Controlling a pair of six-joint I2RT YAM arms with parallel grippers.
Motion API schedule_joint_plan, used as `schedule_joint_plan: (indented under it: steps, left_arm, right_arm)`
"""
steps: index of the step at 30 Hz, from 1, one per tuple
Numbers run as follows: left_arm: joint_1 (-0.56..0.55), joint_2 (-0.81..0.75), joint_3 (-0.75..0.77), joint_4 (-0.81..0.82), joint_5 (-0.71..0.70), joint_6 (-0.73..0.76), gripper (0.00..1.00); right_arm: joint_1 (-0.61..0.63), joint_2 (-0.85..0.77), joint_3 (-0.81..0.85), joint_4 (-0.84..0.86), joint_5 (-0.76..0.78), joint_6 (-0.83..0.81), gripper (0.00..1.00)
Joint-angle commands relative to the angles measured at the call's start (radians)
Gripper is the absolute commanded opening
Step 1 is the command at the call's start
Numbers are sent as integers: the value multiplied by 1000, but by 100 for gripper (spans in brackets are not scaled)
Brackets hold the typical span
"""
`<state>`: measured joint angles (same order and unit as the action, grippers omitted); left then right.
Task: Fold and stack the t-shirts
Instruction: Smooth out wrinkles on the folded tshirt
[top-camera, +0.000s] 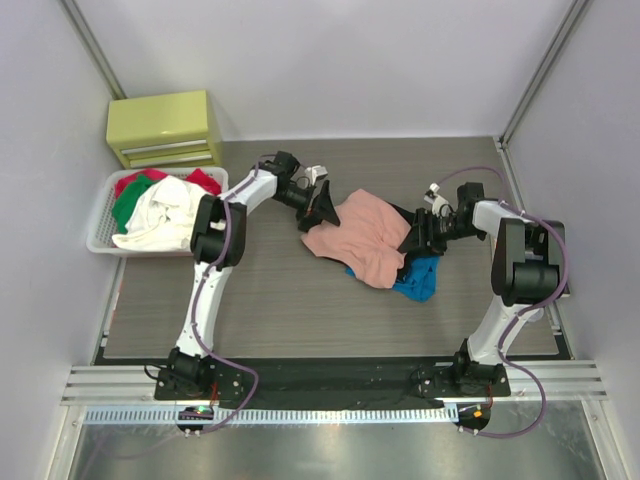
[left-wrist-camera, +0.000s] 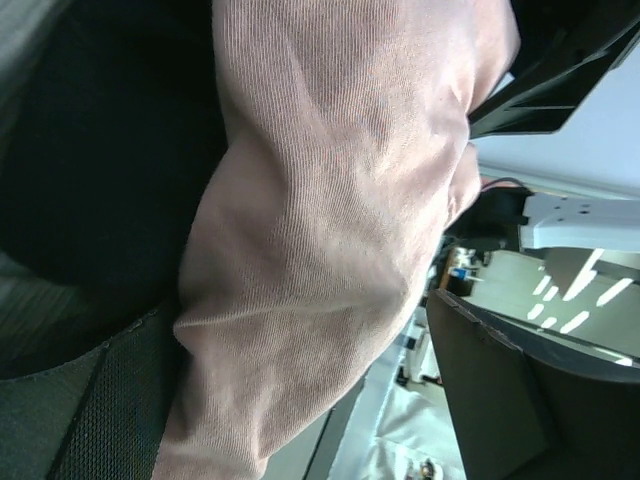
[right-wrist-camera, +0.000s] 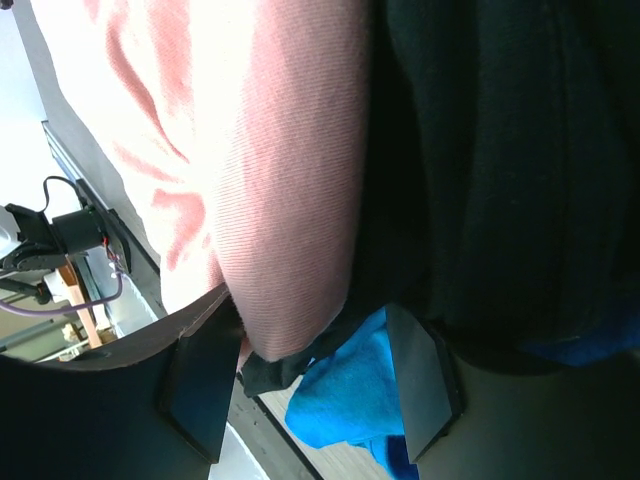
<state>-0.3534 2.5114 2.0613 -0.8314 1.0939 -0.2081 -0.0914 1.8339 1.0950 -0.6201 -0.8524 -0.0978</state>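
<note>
The pink tee (top-camera: 362, 238) lies bunched at centre frame. Its upper-left edge sits at the left gripper (top-camera: 322, 205), whose fingers stand wide apart, pinching nothing. At its right edge the right gripper (top-camera: 418, 238) straddles the pink hem and the black tee (right-wrist-camera: 480, 180) — we cannot tell whether it pinches. A blue cloth (top-camera: 420, 280) peeks out below. We see open grey table (top-camera: 270, 300) at lower left, with white walls around. Upper left — a yellow cabinet (top-camera: 165, 128); below it a basket (top-camera: 99, 240) holds white, red and green clothes.

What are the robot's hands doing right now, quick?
Left hand: open, with the pink shirt loose between its fingers.
Right hand: open at the shirt's edge, not pinching it.
</note>
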Motion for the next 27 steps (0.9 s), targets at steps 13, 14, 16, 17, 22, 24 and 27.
schedule_joint_plan:
  steps: [13,14,16,17,22,24,27]
  left_arm:
    - [-137,3,57,3,54,-30,100]
    - [-139,4,57,3,54,-30,100]
    - [-136,7,62,2,52,-25,100]
    - [-136,9,62,2,52,-25,100]
    - [-133,29,72,-5,54,-28,45]
    - [-128,36,76,-8,58,-28,24]
    - [-121,44,76,-15,64,-25,0]
  right_arm:
    - [5,-48,-14,51,27,3,64]
    - [5,-48,-14,49,30,-2,64]
    - [4,-47,-21,51,20,-3,64]
    - [4,-42,-23,53,15,-5,64]
    - [4,-30,-26,51,15,0,19]
    - [5,-28,-27,48,18,-2,5]
    - [5,-28,-30,43,23,-8,1]
